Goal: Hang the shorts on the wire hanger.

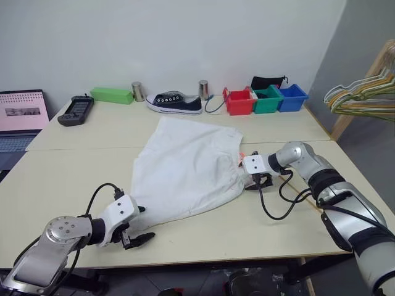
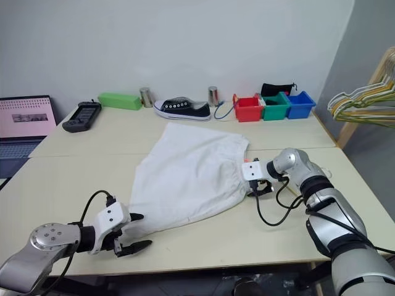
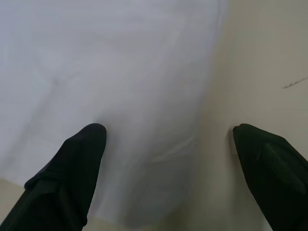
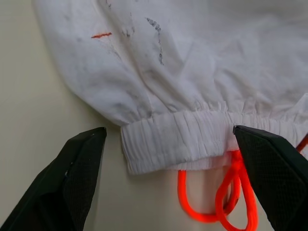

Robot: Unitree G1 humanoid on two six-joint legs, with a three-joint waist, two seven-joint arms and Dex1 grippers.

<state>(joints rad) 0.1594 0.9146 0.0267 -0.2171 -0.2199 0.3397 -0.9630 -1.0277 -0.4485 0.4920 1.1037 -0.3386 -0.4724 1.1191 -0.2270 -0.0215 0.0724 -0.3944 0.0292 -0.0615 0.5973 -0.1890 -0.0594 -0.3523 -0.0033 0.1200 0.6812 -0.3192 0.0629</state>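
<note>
The shorts (image 1: 185, 169) lie spread flat on the tabletop (image 1: 74, 179), and this looks like the reach before the pick-up. The right gripper (image 4: 168, 144) hangs with its jaws wide apart over the elastic waistband (image 4: 178, 139) and orange drawstring (image 4: 226, 192), while the left gripper (image 3: 168, 139), equally spread, straddles the hem edge at the opposite end. Next, each gripper probably needs to sink onto the cloth and pinch it; several wire hangers can be made out clearly on the rack at the right.

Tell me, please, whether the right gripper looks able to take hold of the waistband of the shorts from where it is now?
Probably yes: the right gripper is open, its fingers either side of the shorts' waistband, with nothing between.
</note>
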